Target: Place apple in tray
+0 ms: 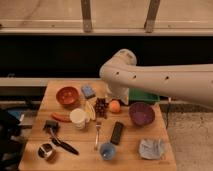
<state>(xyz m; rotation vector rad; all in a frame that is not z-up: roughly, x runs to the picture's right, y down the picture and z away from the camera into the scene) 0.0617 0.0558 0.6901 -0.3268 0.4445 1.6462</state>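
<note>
The gripper [118,95] hangs at frame centre, just above the apple [114,106] (open or closed, I cannot tell). The apple sits on the worktop [135,136], lower left of the green tray [146,96].

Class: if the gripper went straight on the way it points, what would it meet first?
Likely the apple: the gripper points down just above it, beside the tray. Depth is unclear; it could hit the table behind instead.

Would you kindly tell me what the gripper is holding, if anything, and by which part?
Nothing: the gripper is right above the apple on the table, beside the tray, but no hold shows.
</note>
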